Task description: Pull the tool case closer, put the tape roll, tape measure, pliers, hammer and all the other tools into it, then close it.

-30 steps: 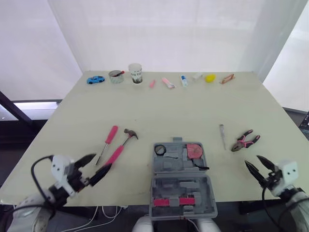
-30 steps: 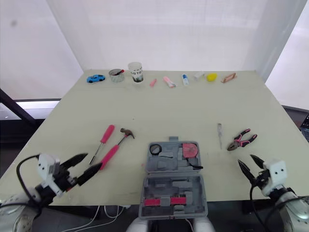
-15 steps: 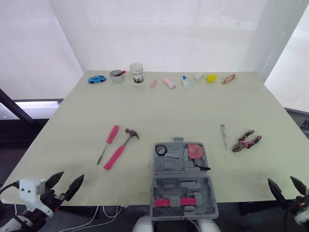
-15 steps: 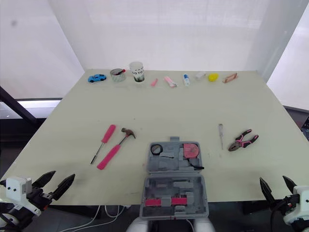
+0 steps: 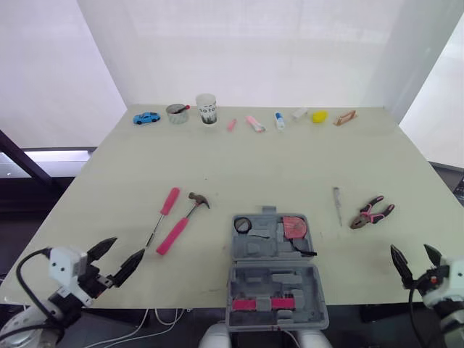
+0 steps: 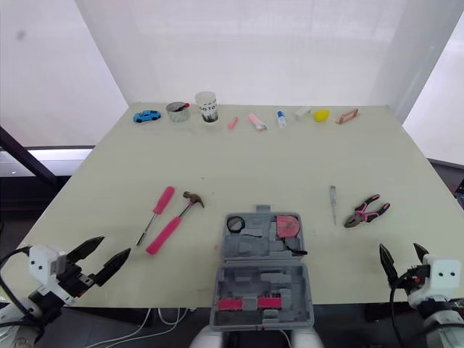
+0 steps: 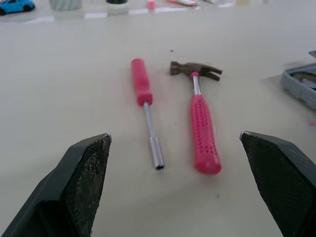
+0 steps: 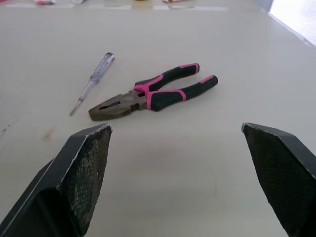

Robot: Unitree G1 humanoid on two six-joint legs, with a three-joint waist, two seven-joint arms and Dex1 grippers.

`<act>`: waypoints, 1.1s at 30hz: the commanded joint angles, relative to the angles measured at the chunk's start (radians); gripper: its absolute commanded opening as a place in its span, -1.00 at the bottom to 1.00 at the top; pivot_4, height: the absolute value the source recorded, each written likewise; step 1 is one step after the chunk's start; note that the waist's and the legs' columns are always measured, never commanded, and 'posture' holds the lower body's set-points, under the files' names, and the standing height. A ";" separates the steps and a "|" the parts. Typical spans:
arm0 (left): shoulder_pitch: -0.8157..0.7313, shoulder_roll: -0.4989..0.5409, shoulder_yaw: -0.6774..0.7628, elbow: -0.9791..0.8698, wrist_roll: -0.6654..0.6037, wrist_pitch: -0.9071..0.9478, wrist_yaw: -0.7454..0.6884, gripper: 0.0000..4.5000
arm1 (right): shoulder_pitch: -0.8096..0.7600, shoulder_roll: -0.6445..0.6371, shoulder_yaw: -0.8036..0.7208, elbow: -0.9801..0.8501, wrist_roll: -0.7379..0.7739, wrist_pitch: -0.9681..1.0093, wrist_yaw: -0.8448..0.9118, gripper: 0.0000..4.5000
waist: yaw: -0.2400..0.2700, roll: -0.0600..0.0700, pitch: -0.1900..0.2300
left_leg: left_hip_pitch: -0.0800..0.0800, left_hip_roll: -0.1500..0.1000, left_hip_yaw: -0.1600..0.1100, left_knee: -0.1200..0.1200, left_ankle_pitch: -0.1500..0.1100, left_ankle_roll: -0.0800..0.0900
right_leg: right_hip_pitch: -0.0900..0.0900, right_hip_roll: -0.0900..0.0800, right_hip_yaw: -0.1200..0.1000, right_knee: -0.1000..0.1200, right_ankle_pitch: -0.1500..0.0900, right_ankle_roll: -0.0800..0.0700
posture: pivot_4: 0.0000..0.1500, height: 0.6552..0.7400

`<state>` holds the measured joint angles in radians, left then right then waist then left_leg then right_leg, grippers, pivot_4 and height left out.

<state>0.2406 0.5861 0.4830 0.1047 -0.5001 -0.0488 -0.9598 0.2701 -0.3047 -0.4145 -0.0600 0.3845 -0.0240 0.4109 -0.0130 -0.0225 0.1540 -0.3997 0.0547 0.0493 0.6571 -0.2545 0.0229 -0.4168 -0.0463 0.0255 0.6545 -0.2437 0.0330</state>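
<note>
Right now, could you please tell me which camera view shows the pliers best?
The right wrist view: the pliers lie close and large there, nose shut, pink-and-black handles plain, beside a thin screwdriver. Both eye views show them small, lying on the table right of the open tool case.

Centre, at the table's [image 5: 254, 167] near edge: tool case [image 5: 275, 290], with tape roll [image 5: 241, 225] and tape measure [image 5: 293, 225] in it. Nut driver [image 5: 161, 215] and hammer [image 5: 181, 221] to its left; tester screwdriver [image 5: 336, 204], then pliers [image 5: 371, 212], to its right.
</note>
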 commanded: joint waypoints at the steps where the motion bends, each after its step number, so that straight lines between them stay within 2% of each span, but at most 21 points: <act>1: -0.057 0.029 -0.052 -0.079 -0.001 0.009 -0.029 1.00 | -0.074 0.018 0.044 -0.098 -0.050 0.085 -0.122 0.97 | 0.000 0.000 0.000 | 0.000 0.000 0.000 0.000 0.000 0.000 | 0.000 0.000 0.000 0.001 0.000 0.000 | 1.00 1.00; 9: -0.201 0.059 -0.162 -0.145 -0.025 0.076 -0.091 1.00 | -0.266 0.139 0.146 -0.030 -0.225 0.164 -0.386 0.97 | -0.002 0.000 0.000 | 0.001 0.000 0.000 0.000 0.000 0.000 | 0.000 0.010 0.002 0.002 0.000 0.000 | 1.00 1.00; 16: -0.262 0.098 -0.260 -0.261 -0.053 0.156 -0.172 1.00 | -0.361 0.210 0.188 0.074 -0.292 0.151 -0.488 0.97 | -0.005 0.000 0.000 | 0.001 -0.001 0.000 0.000 0.000 0.000 | 0.000 0.011 0.003 0.002 0.000 0.000 | 1.00 1.00; 23: -0.378 0.131 -0.338 -0.327 -0.067 0.219 -0.223 1.00 | -0.462 0.255 0.136 0.235 -0.314 0.145 -0.650 0.97 | -0.005 0.001 0.000 | 0.002 -0.002 0.000 0.000 0.001 0.000 | 0.000 0.012 0.003 0.004 0.000 0.000 | 1.00 1.00; 33: -0.509 0.120 -0.378 -0.386 -0.121 0.321 -0.218 1.00 | -0.545 0.273 0.140 0.386 -0.308 0.119 -0.692 0.97 | -0.026 0.000 0.000 | 0.002 -0.002 -0.001 0.000 0.001 0.000 | 0.000 0.013 0.004 0.004 0.002 0.004 | 1.00 1.00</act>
<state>-0.2527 0.7062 0.1063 -0.2480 -0.5940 0.2637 -1.1818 -0.2710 -0.0330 -0.2739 0.3153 0.0791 0.0976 -0.2721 -0.0390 -0.0222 0.1541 -0.3980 0.0527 0.0484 0.6567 -0.2538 0.0231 -0.4165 -0.0331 0.0291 0.6584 -0.2416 0.0366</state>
